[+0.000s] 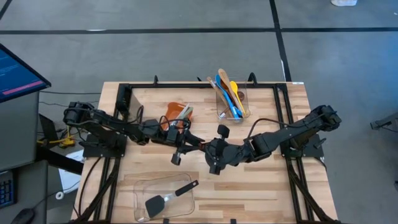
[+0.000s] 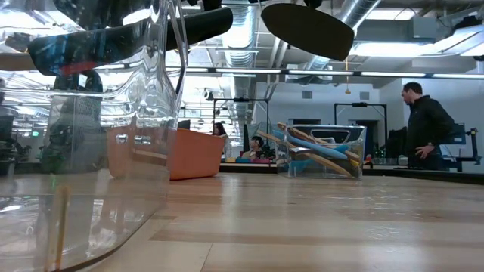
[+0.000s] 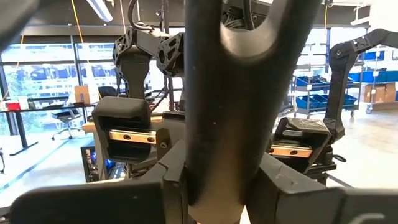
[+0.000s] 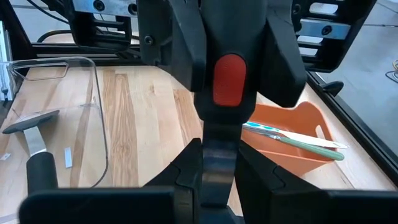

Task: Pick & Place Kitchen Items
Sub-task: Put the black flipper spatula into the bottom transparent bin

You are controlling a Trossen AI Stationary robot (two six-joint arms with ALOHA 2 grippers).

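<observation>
A black long-handled utensil is held in the air over the table's middle, between my two grippers. Its rounded head shows in the low view point(image 2: 306, 30). My left gripper point(image 1: 188, 145) comes from the left and my right gripper point(image 1: 210, 149) from the right. They face each other and both are shut on the utensil's handle. A black spatula point(image 1: 168, 196) lies in a clear container point(image 1: 140, 193) near the front edge. Blue, yellow and wooden spoons point(image 1: 229, 93) stand in a second clear container point(image 1: 244, 99). My left gripper pinches the utensil's dark handle point(image 3: 217, 124) between its two fingers point(image 3: 174, 186), coming level from the table's left, with the fingers across the handle. The utensil is lifted clear of the table. My right gripper pinches the same handle point(image 4: 217, 155) between its two fingers point(image 4: 186, 177), just below a red patch point(image 4: 229, 79), coming level from the table's right. The fingers lie across the handle.
An orange bin point(image 1: 176, 111) with slim tools in it stands at the far left of the middle. Black frame rails point(image 1: 283, 124) run along the table's sides. People stand in the room beyond the table point(image 2: 425, 125). A monitor point(image 1: 18, 78) stands off the table's left.
</observation>
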